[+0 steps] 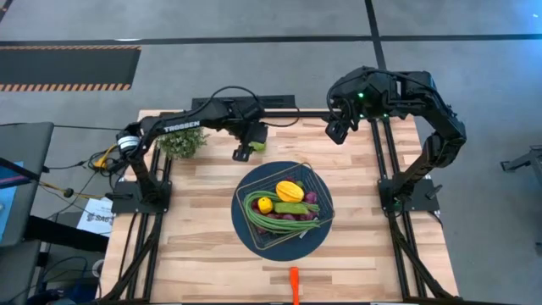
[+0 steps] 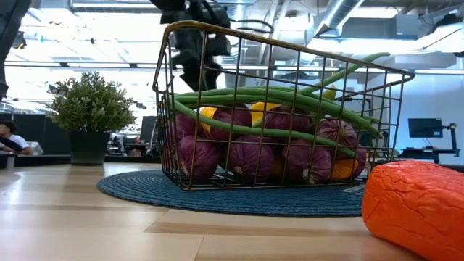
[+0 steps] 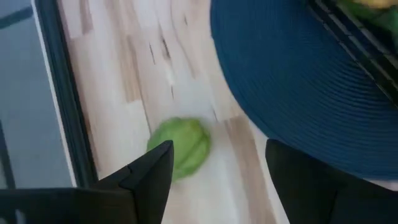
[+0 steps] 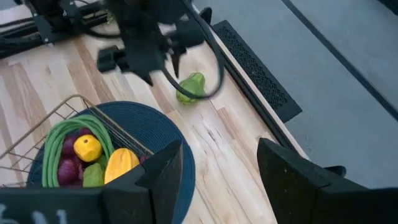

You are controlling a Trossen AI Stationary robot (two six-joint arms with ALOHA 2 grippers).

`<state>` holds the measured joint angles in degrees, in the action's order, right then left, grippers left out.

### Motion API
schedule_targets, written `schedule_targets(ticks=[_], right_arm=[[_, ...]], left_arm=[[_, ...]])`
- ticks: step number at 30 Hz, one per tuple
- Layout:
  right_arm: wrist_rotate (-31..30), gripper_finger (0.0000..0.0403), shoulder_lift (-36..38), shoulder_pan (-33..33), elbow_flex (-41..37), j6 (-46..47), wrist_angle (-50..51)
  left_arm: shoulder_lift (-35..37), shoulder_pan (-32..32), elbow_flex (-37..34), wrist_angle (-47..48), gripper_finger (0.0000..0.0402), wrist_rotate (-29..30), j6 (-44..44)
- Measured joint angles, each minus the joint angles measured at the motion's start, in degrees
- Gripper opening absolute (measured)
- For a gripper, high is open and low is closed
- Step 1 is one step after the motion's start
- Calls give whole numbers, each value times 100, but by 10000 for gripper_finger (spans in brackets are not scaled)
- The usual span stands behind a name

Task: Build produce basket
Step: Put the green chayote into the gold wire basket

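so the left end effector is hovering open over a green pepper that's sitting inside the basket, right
Not quite. The green pepper is not inside the basket; it lies on the bare wood of the table, beyond the blue mat. The high view shows this. The left end effector does hover open over it.

Green pepper (image 4: 191, 88) on bare wood beside the blue mat (image 4: 163, 140), basket (image 4: 59, 118) of produce (image 4: 87, 155) on it.

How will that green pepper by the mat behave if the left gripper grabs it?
The green pepper looks rounded and lobed, so it may roll when nudged. Its smooth skin could slip between the open left gripper fingers. Being a small toy, it's probably light.
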<state>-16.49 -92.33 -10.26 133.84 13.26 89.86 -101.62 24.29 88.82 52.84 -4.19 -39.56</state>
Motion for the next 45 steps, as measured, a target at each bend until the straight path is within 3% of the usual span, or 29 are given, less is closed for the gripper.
schedule_targets(ticks=[5,10,14,32,45], right_arm=[[0,225,-102,29,2,173,-59],[0,225,-296,57,4,191,-104],[2,225,-477,52,2,194,-109],[2,225,-651,50,2,323,-28],[2,225,-649,50,2,596,-46]], left_arm=[[-578,171,-7,188,240,15,-84],[-1030,141,-15,440,240,1001,-755],[-1099,134,-13,405,240,1198,-1376],[-1097,248,-9,-565,240,690,-2317],[-1097,621,-9,-522,240,69,-2428]])
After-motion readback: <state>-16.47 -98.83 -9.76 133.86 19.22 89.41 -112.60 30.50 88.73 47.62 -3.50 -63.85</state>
